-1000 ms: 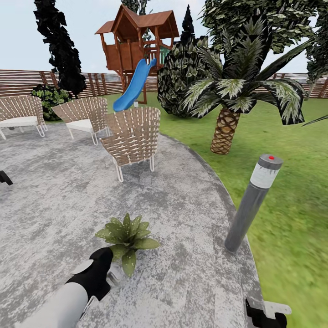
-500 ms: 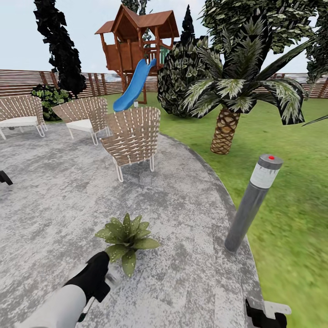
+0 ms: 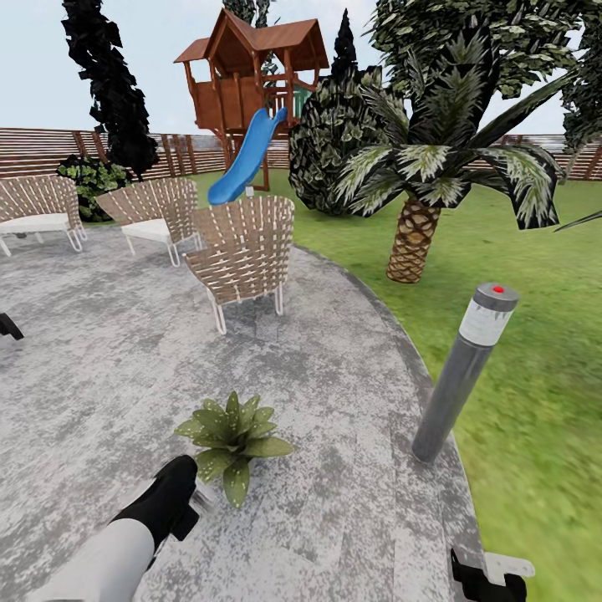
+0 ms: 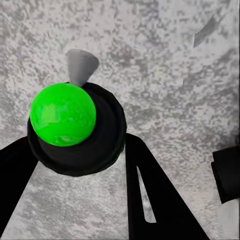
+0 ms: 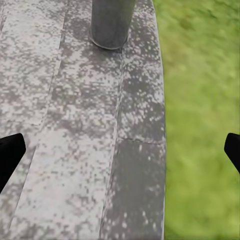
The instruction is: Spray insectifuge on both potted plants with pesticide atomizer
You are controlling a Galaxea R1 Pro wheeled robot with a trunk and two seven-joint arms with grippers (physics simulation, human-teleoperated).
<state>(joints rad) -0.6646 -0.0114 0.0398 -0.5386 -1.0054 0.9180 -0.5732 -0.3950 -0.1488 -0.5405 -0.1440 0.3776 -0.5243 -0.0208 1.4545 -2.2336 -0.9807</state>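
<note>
One potted plant (image 3: pixel 232 435), a low rosette of speckled green leaves, sits on the stone patio (image 3: pixel 334 393). My left gripper (image 3: pixel 192 493) is right beside its near leaves. In the left wrist view the gripper's black fingers (image 4: pixel 150 190) are shut on the pesticide atomizer (image 4: pixel 95 145), seen end-on as a round black body with a bright green ball and a grey cone nozzle (image 4: pixel 80 67). The second potted plant is out of view. My right gripper (image 3: pixel 489 577) hangs low over the patio's edge, its fingers far apart with nothing between them.
A grey bollard lamp (image 3: pixel 464 376) with a red-dotted cap stands at the patio's rim, right of the plant. Wicker chairs (image 3: pixel 242 251) stand farther back. A palm (image 3: pixel 414 238), lawn (image 3: pixel 535 401), a playhouse with a blue slide (image 3: pixel 247 155) and the fence lie beyond.
My left hand has shifted slightly to the left beside the plant's near leaves. The plant, the right arm and the camera have not moved.
</note>
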